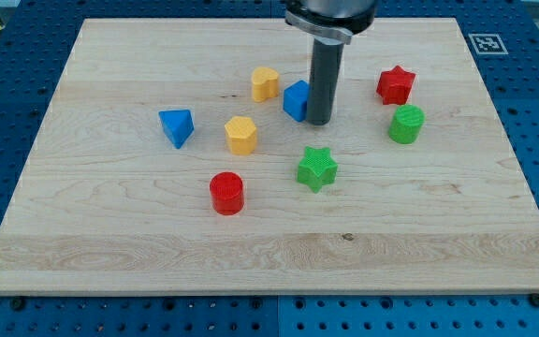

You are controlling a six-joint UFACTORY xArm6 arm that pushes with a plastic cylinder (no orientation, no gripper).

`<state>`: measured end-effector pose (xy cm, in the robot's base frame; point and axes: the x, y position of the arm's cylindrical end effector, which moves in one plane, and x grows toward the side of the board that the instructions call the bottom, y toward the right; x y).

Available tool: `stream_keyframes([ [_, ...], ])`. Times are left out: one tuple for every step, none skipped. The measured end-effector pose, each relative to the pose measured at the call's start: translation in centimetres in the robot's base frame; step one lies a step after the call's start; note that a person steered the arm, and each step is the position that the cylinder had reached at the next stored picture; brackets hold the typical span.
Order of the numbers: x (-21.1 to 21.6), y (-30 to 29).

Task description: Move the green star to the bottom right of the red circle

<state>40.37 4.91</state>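
The green star lies near the middle of the wooden board. The red circle lies to its left and a little lower. My tip stands behind the green star, a short gap away, and right next to a blue block on its left side. The rod is upright and dark.
A yellow block lies left of the blue block. A yellow hexagon and a blue triangle lie further left. A red star and a green cylinder lie at the right.
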Motion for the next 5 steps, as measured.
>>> stream_keyframes([
  [0.0, -2.4],
  [0.0, -4.6],
  [0.0, -6.5],
  [0.2, -6.9],
  [1.3, -5.4],
])
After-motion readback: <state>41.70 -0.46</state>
